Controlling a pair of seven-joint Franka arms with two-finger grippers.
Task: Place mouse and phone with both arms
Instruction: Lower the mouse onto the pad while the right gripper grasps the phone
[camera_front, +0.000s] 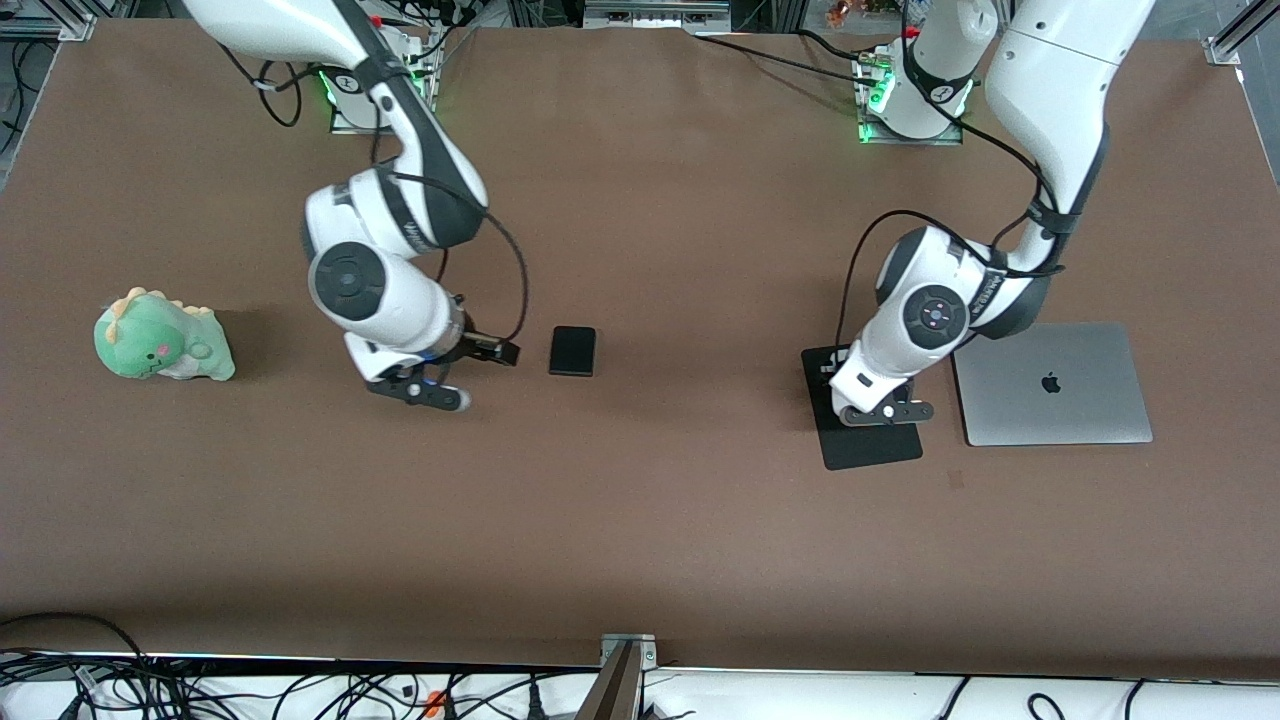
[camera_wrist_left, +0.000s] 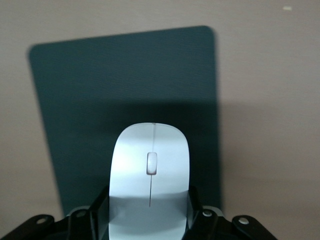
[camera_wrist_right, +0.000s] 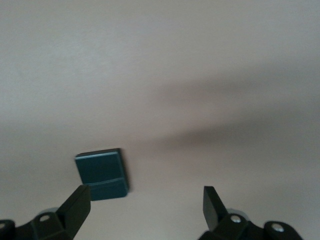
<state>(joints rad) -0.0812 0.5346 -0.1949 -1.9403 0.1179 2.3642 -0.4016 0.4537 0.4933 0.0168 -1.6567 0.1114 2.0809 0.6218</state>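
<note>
The white mouse (camera_wrist_left: 150, 170) sits between the fingers of my left gripper (camera_wrist_left: 149, 215), which is shut on its sides. It is held low over the black mouse pad (camera_wrist_left: 100, 90); whether it touches the pad I cannot tell. In the front view the left gripper (camera_front: 885, 410) is over that pad (camera_front: 875, 445) and the hand hides the mouse. The black phone (camera_front: 572, 350) lies flat on the table near the middle. My right gripper (camera_front: 470, 372) hovers open just beside it, toward the right arm's end. In the right wrist view the phone (camera_wrist_right: 102, 173) lies just off one fingertip (camera_wrist_right: 80, 200), not between the jaws.
A closed silver laptop (camera_front: 1050, 385) lies beside the mouse pad, toward the left arm's end. A green plush dinosaur (camera_front: 160, 340) sits toward the right arm's end. The brown table (camera_front: 640, 540) fills the part nearer the front camera.
</note>
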